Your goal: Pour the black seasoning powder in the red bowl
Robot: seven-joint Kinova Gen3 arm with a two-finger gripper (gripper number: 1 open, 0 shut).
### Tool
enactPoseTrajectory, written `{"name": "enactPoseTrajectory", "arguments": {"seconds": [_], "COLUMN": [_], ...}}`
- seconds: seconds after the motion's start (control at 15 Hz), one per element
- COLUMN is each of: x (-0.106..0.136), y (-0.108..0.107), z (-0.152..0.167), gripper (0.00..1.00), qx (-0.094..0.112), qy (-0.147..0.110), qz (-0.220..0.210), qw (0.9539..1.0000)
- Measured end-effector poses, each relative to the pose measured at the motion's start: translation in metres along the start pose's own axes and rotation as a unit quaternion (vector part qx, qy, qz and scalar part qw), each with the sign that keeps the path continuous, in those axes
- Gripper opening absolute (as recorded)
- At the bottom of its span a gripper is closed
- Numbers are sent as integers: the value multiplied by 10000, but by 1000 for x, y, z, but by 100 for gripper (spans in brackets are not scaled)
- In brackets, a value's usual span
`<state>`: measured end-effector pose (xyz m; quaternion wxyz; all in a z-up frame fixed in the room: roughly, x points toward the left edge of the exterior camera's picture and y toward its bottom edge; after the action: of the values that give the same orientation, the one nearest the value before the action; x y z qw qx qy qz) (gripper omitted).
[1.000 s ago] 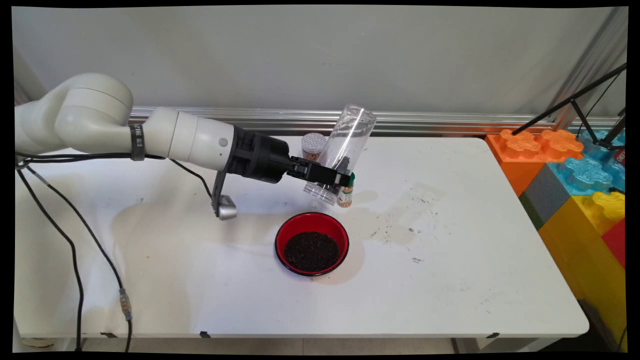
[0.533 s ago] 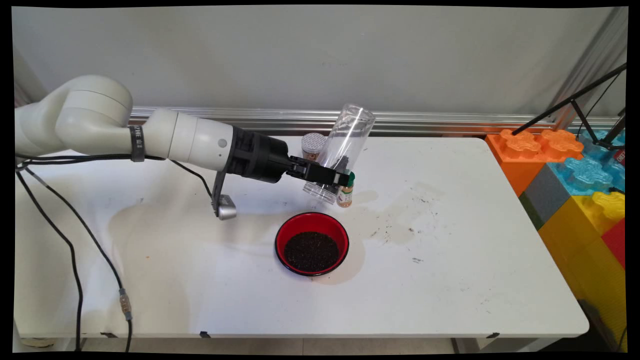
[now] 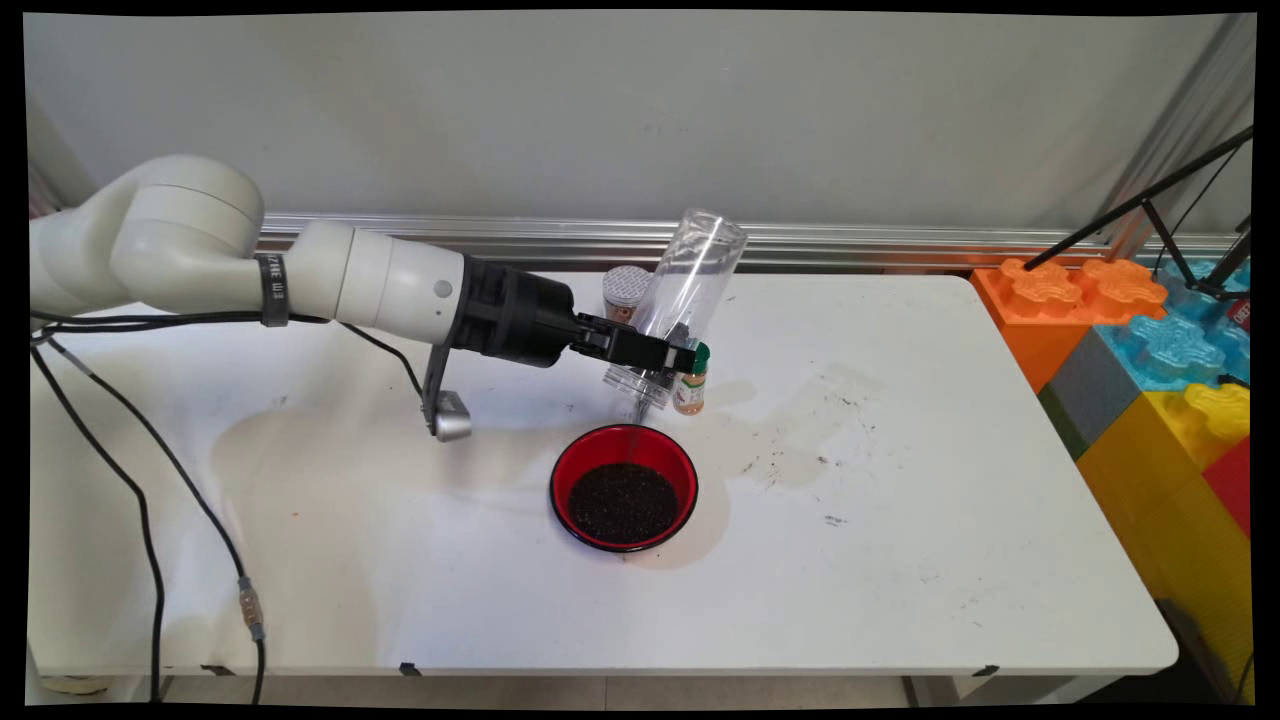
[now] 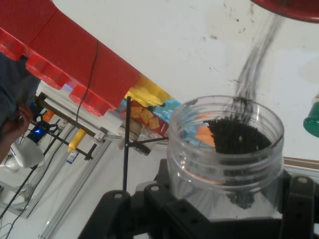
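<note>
You are working over the big white table, with bright toy blocks sitting past its right end. Your gripper is squeezing a tall clear jar near its open end, so the fingers are closed around it as far as the jar lets them. You are holding the jar tipped over, with its mouth pointing down at the red bowl and its bottom sticking up toward the wall. The bowl is sitting on the table just in front of the jar, already holding a dark heap. Little black grains are sliding out of the jar's mouth in a thin stream toward the bowl.

Just behind the jar are two small spice bottles: one with a green cap, right beside your fingers, and one with a grey lid farther back.

Here is what could go wrong. The stream is landing near the bowl's far rim, so a small wobble could throw grains onto the table. If you are tipping too fast, a clump could drop and splash out. Your fingers could also be bumping the green-capped bottle and knocking it over.
</note>
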<state>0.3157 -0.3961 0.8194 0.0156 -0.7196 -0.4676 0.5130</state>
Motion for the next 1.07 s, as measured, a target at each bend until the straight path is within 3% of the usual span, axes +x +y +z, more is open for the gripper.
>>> {"name": "enactPoseTrajectory", "arguments": {"seconds": [1.07], "x": [-1], "y": [2], "z": [-2], "gripper": [0], "qx": [-21], "qy": [-6], "qz": [-41], "qw": [10000]}}
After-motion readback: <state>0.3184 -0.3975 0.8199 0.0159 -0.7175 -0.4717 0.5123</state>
